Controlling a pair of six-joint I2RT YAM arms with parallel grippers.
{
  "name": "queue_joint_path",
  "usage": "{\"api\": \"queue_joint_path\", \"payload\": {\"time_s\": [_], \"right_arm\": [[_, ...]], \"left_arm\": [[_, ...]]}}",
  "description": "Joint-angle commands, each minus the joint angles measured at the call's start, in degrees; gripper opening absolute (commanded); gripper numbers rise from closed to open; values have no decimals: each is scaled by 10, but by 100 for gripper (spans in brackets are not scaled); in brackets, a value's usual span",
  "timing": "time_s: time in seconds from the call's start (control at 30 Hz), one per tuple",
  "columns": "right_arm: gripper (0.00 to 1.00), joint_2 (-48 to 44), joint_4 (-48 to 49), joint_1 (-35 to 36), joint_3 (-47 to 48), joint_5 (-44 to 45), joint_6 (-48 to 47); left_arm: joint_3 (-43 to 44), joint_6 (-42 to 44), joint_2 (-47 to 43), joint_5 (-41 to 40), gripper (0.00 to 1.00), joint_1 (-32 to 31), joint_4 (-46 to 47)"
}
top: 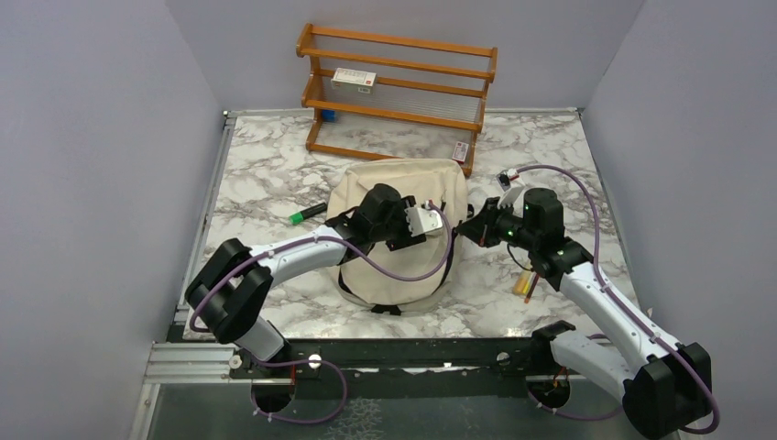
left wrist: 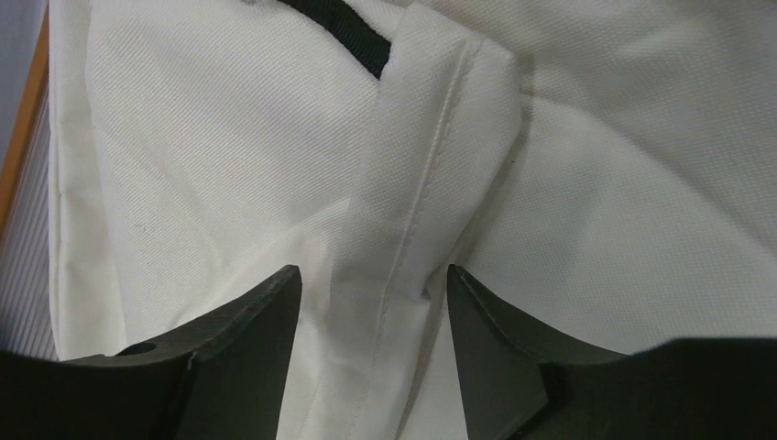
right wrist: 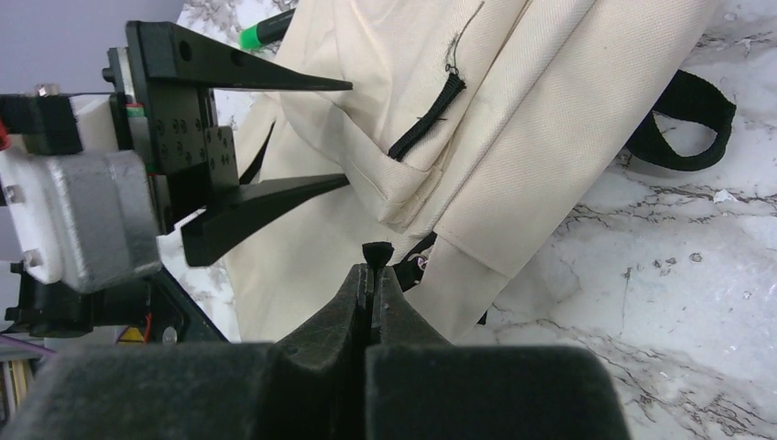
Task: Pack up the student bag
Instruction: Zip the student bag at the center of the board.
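A desk with a white marble-patterned top veined in grey fills the middle of the overhead view. Plain pale lavender-grey walls close it in on three sides: a left wall, a right wall and a back wall. At the far edge of the desk, against the back wall, stands a low wooden rack of orange-brown rails. A black metal rail runs along the near edge. The light is even and soft.
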Motion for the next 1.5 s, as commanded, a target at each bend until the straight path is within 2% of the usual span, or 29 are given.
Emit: {"api": "queue_joint_path", "payload": {"time_s": [0.0, 0.13, 0.2, 0.4, 0.6, 0.8, 1.03, 1.17, 1.3, 1.37, 1.47], "right_arm": [[1, -11, 8, 3, -3, -27, 7], [0, -7, 4, 3, 2, -32, 4], [0, -8, 4, 3, 3, -31, 5], [0, -11, -3, 3, 4, -24, 3], [0, -13, -12, 3, -1, -5, 2], [0, -14, -13, 3, -6, -12, -2], [0, -24, -23, 3, -4, -19, -9], [1, -32, -31, 3, -1, -15, -14], [1, -26, -28, 3, 3, -24, -12], [0, -24, -25, 3, 4, -29, -8], [1, -23, -9, 3, -2, -34, 1]], "left_arm": [[-1, 26, -32, 62, 63, -1, -29], [5, 39, -12, 38, 63, -1, -29], [13, 47, 1, 28, 59, -1, -29], [57, 58, 32, -3, 29, -1, -62], [91, 68, 14, -17, 0, 0, -86], [113, 98, 7, -44, 0, 13, -69], [127, 162, 49, -77, 0, 42, -112], [106, 166, 39, -96, 20, 44, -109], [97, 103, 4, -22, 38, 44, -118], [81, 67, -19, 6, 44, 44, -116], [46, 17, -64, 38, 47, 44, -92]]}}
